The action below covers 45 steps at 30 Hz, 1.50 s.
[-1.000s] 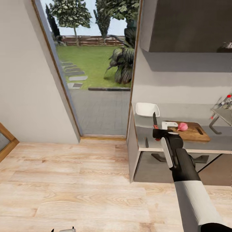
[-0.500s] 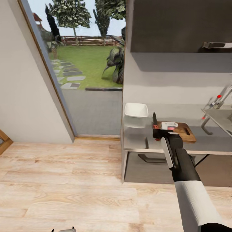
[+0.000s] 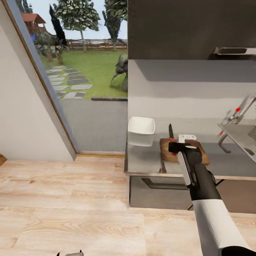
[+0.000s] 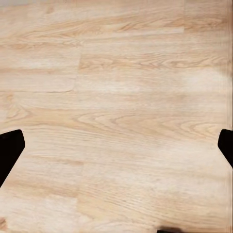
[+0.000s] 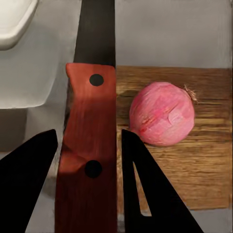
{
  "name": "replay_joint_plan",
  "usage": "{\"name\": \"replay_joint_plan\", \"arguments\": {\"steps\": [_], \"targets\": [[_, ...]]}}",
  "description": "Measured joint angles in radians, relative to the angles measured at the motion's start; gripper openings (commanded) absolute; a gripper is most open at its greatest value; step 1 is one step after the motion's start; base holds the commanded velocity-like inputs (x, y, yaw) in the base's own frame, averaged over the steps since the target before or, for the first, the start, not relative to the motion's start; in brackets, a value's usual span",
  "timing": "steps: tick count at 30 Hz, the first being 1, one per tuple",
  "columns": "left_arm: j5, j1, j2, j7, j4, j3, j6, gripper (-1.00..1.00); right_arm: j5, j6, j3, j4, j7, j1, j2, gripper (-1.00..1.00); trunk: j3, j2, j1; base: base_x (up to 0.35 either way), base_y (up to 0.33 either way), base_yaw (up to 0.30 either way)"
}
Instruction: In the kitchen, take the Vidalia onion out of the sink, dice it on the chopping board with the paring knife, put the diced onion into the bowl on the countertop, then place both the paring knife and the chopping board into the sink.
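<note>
floor (image 3: 71,213): light wood planks, runs up to the doorway
doorway (image 3: 89,89): tall glazed opening, wood frame, daylight coming in
left of doorway: plain white wall (image 3: 25,117)
through doorway: grey paving, lawn (image 3: 89,65), stepping stones, trees, wooden fence, red-roofed hut
right of doorway: pale grey backsplash (image 3: 185,89), dark grey upper cabinet (image 3: 185,28) above it

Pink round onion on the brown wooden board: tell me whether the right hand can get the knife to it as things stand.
Probably yes. The right hand grips the red-handled knife, the pink round onion lies whole on the brown wooden board beside the blade, and nothing stands between them.
</note>
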Motion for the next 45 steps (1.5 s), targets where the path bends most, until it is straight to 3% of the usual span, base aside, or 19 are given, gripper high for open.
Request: {"name": "replay_joint_plan", "arguments": {"steps": [10, 16, 19, 20, 22, 23, 25, 29, 31, 33, 34, 36, 37, 38, 39, 42, 45], "targets": [[0.0, 0.0, -0.002, 0.0, 0.0, 0.0, -0.001, 1.0, 0.0, 0.0, 0.0, 0.0, 0.001, 0.0, 0.0, -1.0, 0.0, 0.0, 0.001, -0.051, -0.303, 0.0], [0.0, 0.0, 0.0, 0.0, 0.0, 0.0, -0.002, 1.0, -0.002, 0.0, 0.004, 0.0, 0.002, -0.001, 0.006, -1.0, 0.0, 0.0, 0.0, -0.025, -0.065, 0.0], [0.0, 0.0, 0.0, 0.0, 0.0, 0.0, -0.002, 1.0, 0.0, 0.0, 0.052, -0.009, 0.001, -0.001, 0.01, -1.0, 0.0, 0.0, 0.0, -0.003, -0.007, 0.0], [0.0, 0.0, 0.0, 0.0, 0.0, 0.0, -0.002, 1.0, 0.0, 0.0, 0.107, -0.016, -0.003, -0.001, 0.008, -1.0, 0.0, 0.0, 0.0, -0.001, -0.003, 0.0], [0.0, 0.0, 0.0, 0.0, 0.0, 0.0, -0.002, 1.0, 0.009, 0.001, 0.156, -0.031, -0.007, -0.001, 0.006, -1.0, 0.0, 0.0, 0.0, 0.0, -0.001, 0.0], [0.0, 0.0, 0.0, 0.0, 0.0, 0.0, -0.002, 1.0, 0.051, 0.003, 0.187, -0.072, -0.029, 0.0, 0.005, -1.0, 0.0, 0.0, 0.0, 0.0, 0.0, 0.0], [0.0, 0.0, 0.001, 0.0, 0.0, 0.0, -0.002, 1.0, 0.109, 0.006, 0.199, -0.109, -0.052, -0.001, 0.007, -1.0, 0.0, 0.0, 0.0, 0.0, 0.0, 0.0], [0.0, 0.0, 0.001, 0.0, 0.0, 0.0, -0.002, 1.0, 0.357, 0.047, 0.212, -0.2, -0.064, -0.001, 0.02, -1.0, 0.0, 0.0, 0.0, 0.0, 0.0, 0.0], [0.0, 0.0, 0.001, 0.0, 0.0, 0.0, -0.002, 1.0, 0.511, 0.078, 0.233, -0.232, -0.067, -0.001, 0.047, -1.0, 0.0, 0.0, 0.0, 0.0, 0.0, 0.0], [0.0, 0.0, 0.001, 0.0, 0.0, 0.0, -0.002, 1.0, 0.712, 0.094, 0.278, -0.245, -0.069, -0.001, 0.093, -1.0, 0.0, 0.0, 0.0, 0.0, 0.0, 0.0], [0.0, 0.0, 0.001, 0.0, 0.0, 0.0, -0.002, 1.0, 0.768, 0.097, 0.292, -0.247, -0.069, -0.001, 0.104, -1.0, 0.0, 0.0, 0.0, 0.0, 0.0, 0.0], [0.0, 0.0, 0.001, 0.0, 0.0, 0.0, -0.002, 1.0, 0.982, 0.104, 0.342, -0.248, -0.067, -0.001, 0.136, -1.0, 0.0, 0.0, 0.0, 0.0, 0.0, 0.0], [0.0, 0.0, 0.001, 0.0, 0.0, 0.0, -0.002, 1.0, 1.068, 0.106, 0.365, -0.244, -0.063, -0.001, 0.147, -1.0, 0.0, 0.0, 0.0, 0.0, 0.0, 0.0], [0.0, 0.0, 0.002, 0.0, 0.0, 0.0, -0.002, 1.0, 1.125, 0.11, 0.389, -0.237, -0.057, -0.001, 0.147, -1.0, 0.0, 0.0, 0.0, 0.0, 0.0, 0.0], [0.0, 0.0, 0.001, 0.0, 0.0, 0.0, -0.002, 1.0, 1.181, 0.123, 0.436, -0.207, -0.043, -0.001, 0.147, -1.0, 0.0, 0.0, 0.0, 0.0, 0.0, 0.0], [0.001, 0.0, 0.002, 0.0, 0.0, 0.0, -0.002, 1.0, 1.212, 0.139, 0.487, -0.138, -0.032, -0.001, 0.147, -1.0, 0.0, 0.0, 0.0, 0.0, 0.0, 0.0], [0.001, 0.0, 0.004, 0.0, 0.0, 0.0, -0.002, 1.0, 1.191, 0.144, 0.5, -0.08, -0.026, -0.001, 0.147, -1.0, 0.0, 0.0, 0.0, 0.0, 0.0, 0.0]]}}
